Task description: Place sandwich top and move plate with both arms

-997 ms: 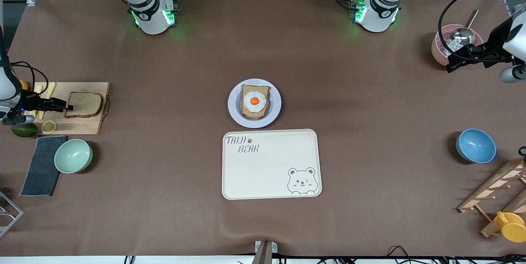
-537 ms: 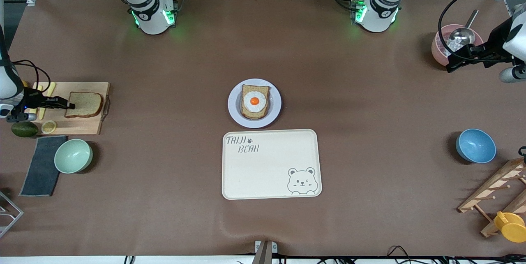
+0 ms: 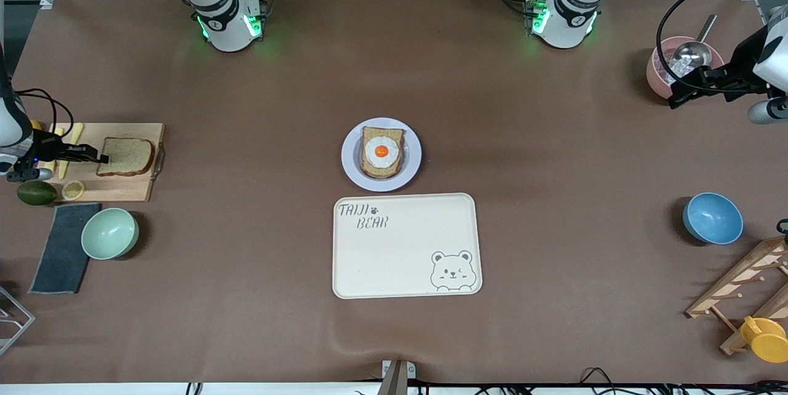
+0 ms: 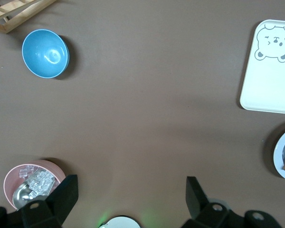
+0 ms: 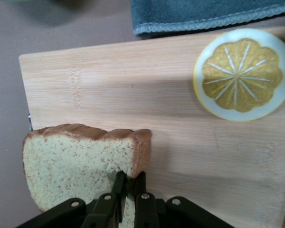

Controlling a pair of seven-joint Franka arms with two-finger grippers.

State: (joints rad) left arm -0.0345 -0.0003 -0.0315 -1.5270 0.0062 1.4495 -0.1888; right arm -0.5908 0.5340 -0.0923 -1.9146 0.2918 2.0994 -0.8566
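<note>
Right gripper pinches the sandwich top on the cutting board; left gripper waits open

The right gripper (image 3: 97,157) is at the right arm's end of the table, its fingers (image 5: 118,186) closed on the edge of the sandwich top (image 3: 127,156), which lies over the wooden cutting board (image 3: 132,189) beside a lemon slice (image 5: 243,79). The plate (image 3: 351,167) sits mid-table, just beside the cream bear tray (image 3: 406,246) and farther from the front camera than it, carrying a bread slice with a fried egg (image 3: 381,152). The left gripper (image 3: 674,99) waits over the pink bowl (image 3: 657,69) at the left arm's end, jaws spread wide, with the blue bowl (image 4: 45,53) well apart from it
</note>
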